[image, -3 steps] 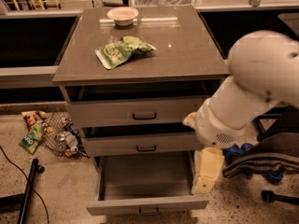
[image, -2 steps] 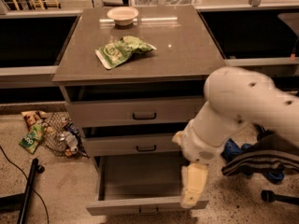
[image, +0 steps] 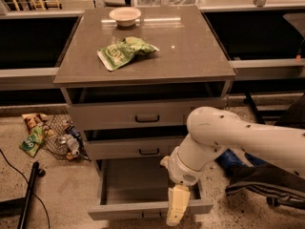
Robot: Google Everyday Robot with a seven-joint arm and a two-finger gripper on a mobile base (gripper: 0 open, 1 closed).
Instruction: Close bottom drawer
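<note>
The bottom drawer (image: 128,210) of the grey cabinet is pulled far out, its inside bare, its shallow front near the lower edge of the camera view. Its small dark handle (image: 151,215) shows at the front's lower edge. My gripper (image: 175,213) hangs from the white arm (image: 224,137) and points down over the drawer's front right part, its cream tip at the front panel. The middle drawer (image: 138,149) and the top drawer (image: 143,114) above stand slightly out.
A green snack bag (image: 124,52) and a white bowl (image: 125,15) lie on the cabinet top (image: 190,51). A wire basket with trash (image: 59,137) stands on the floor at left. A dark pole (image: 26,194) lies at lower left. Dark chair parts (image: 267,180) are at right.
The arm has swung left and down. The gripper moved from the drawer's right side to its front panel. The drawer has not visibly moved.
</note>
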